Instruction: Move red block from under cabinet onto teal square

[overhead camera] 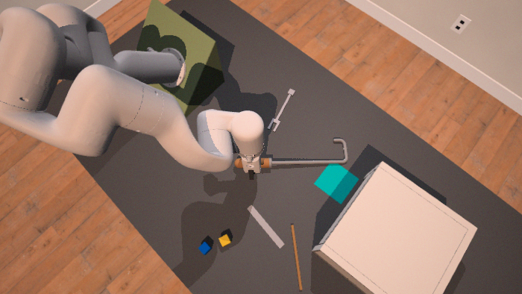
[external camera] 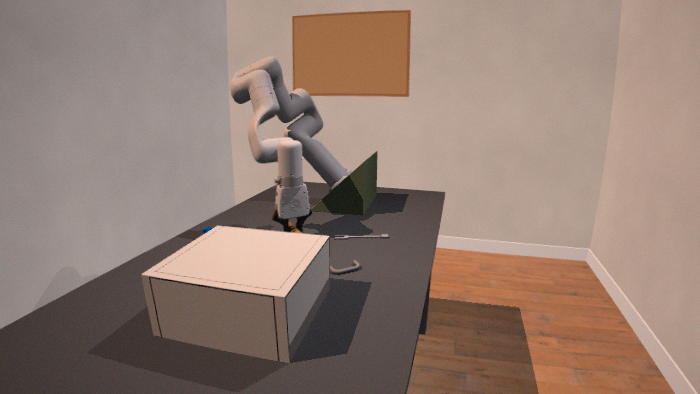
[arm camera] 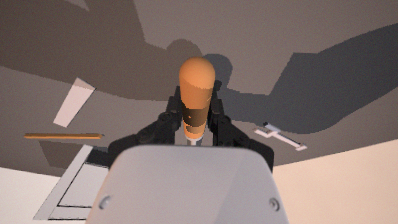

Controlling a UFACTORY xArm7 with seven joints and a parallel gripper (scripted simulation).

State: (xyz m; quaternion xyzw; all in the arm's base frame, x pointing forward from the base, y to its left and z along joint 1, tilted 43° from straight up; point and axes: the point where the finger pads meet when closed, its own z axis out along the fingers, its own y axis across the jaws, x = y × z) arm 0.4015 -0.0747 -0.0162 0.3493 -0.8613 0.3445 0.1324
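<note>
cabinet point(external camera: 235, 267) on table point(external camera: 390, 310) | hook tool point(external camera: 345, 269) beside it | claw point(external camera: 291, 226) behind

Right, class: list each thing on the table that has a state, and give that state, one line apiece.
tool: shut on the hooked rod's orange handle
hooked rod: held, shaft pointing toward the cabinet, hook end beside the teal square
teal square: nothing on it
cabinet: standing; red block not visible
blue cube: loose, untouched
yellow cube: loose, untouched
wooden stick: lying flat
</note>
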